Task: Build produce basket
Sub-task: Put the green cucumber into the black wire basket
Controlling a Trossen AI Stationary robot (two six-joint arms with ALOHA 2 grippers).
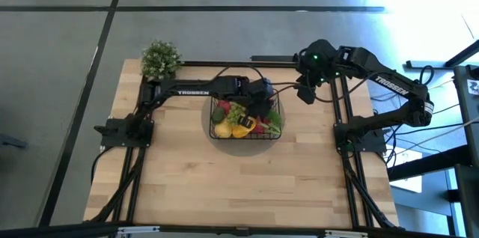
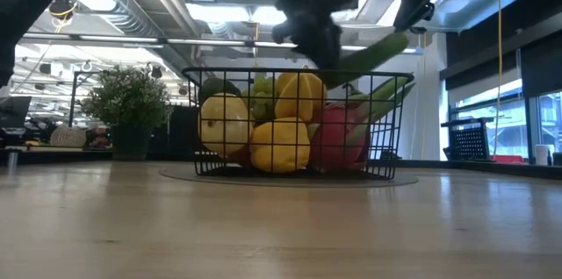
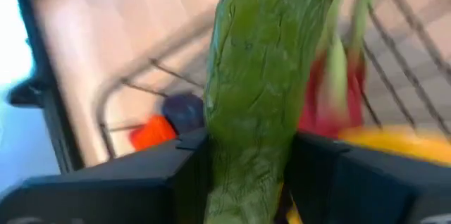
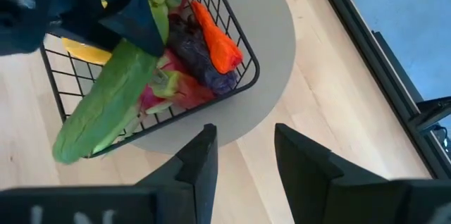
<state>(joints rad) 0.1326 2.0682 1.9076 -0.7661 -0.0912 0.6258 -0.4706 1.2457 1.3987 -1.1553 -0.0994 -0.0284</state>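
The black wire basket [image 1: 245, 135] stands on a grey round mat [image 4: 282, 55] mid-table. It holds produce: a yellow lemon [image 2: 225, 121], a yellow pepper [image 2: 281, 143], a pink dragon fruit [image 2: 338, 134], green grapes [image 1: 236, 109], an orange carrot [image 4: 217, 41] and a purple eggplant [image 4: 194, 58]. My left gripper [image 1: 262, 99] hangs over the basket, shut on a green cucumber [image 4: 106, 104]. My right gripper [image 4: 243, 157] waits open beyond the basket's right side with nothing between its fingers. My left gripper pinches the cucumber near one end [image 3: 246, 146] between its two fingers [image 3: 176, 175]. The fingers slant down from the table's left, and the cucumber runs on ahead of them. It is tilted, lifted above the produce, and its free end [image 4: 70, 143] reaches past the basket's rim.
A bushy potted plant [image 1: 160, 58] stands at the table's far left corner. Black frame rails [image 1: 344, 118] run along both sides of the table. Bare wood lies between the basket and the table's near edge [image 1: 239, 193].
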